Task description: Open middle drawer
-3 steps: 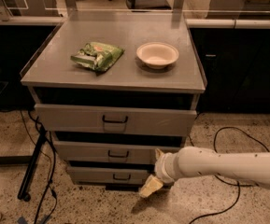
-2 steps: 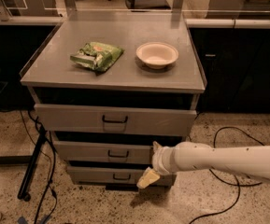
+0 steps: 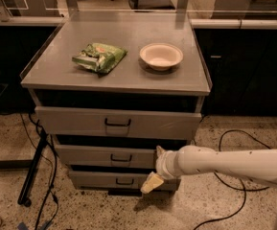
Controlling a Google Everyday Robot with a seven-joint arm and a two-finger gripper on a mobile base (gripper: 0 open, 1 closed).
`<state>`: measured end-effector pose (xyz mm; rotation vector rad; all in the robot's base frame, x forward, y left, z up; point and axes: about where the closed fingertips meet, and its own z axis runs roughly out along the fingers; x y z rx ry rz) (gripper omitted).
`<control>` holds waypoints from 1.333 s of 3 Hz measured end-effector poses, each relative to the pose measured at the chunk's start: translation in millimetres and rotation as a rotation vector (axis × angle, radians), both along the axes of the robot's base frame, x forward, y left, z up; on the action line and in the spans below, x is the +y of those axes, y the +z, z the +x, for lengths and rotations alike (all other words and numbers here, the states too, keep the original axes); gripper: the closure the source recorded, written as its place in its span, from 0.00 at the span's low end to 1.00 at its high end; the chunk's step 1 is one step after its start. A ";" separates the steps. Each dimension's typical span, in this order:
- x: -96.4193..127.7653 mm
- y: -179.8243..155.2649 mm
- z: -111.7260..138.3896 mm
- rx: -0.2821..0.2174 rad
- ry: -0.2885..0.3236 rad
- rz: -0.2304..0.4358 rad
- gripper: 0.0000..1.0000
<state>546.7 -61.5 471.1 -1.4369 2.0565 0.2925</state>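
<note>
Nearest, a white robot arm [image 3: 224, 163] entering from the right, cut off at the right edge. At its tip, a pale yellow claw [image 3: 150, 182], angled down and left in front of the lowest drawer [image 3: 104, 180], covering that drawer's right end; spread or together, impossible to tell. Just above and left of the claw, the middle drawer [image 3: 95, 155], second of three, small dark handle [image 3: 121, 158] at centre, right end hidden behind the arm's wrist. Above, the taller top drawer [image 3: 80, 121]. On the grey surface [image 3: 56, 71], a green packet [image 3: 99, 57] at left and a white bowl [image 3: 161, 55] at right, apart. Behind, dark cabinets [image 3: 243, 71], hard to make out.
</note>
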 end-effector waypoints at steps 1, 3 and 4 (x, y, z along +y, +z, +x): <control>3.5 -12.6 15.8 0.002 0.003 -0.006 0.00; 2.2 -26.2 42.1 -0.002 0.014 -0.019 0.00; 2.1 -39.8 45.3 0.019 0.016 -0.026 0.00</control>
